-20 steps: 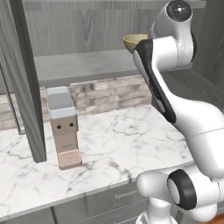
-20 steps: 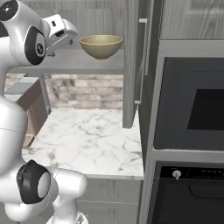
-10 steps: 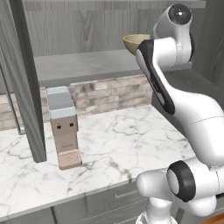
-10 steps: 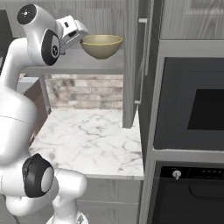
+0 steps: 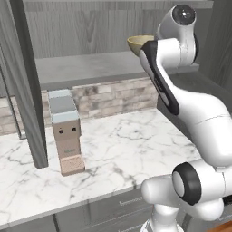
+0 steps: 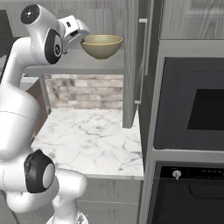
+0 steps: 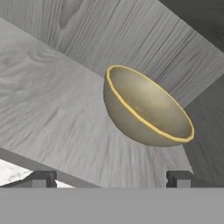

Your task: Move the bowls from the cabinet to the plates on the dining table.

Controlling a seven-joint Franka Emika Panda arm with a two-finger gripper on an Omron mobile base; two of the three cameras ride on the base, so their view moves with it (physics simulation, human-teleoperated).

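I reach with my gripper (image 6: 81,34) toward the pale yellow-olive bowl (image 6: 101,46) on the shelf of the open grey wall cabinet (image 5: 90,68), my 2 fingertips (image 7: 41,178) spread wide and empty, the bowl ahead of them and not yet between. In the hand view the bowl sits tilted across the frame because my wrist is rolled, its rim toward me. To take it well, I judge I should close on 1 point of the rim, 1 finger inside and 1 outside the wall, since the body looks too broad to span. I should advance level with the shelf so I do not nudge the bowl deeper, then lift clear of the door (image 6: 131,65) beside it
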